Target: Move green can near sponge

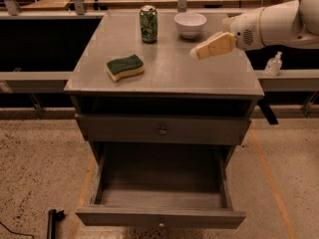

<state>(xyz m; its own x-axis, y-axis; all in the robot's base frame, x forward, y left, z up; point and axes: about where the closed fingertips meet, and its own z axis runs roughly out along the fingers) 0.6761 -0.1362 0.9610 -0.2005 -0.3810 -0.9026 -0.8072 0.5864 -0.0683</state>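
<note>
Cabinet (219,78) in grey is seen at the centre, with its lower drawer (159,218) pulled open. A white arm (279,24) is extended from the right, and its gripper (197,53) is held above the top's right side, near the white bowl (190,24); it is open. The sponge (125,66) is laid front left. The green can (148,24) is stood upright at the back, beside the bowl, apart from the sponge.

Claw (199,52) above right of table (164,78), arm (279,26) cut off by right edge
</note>
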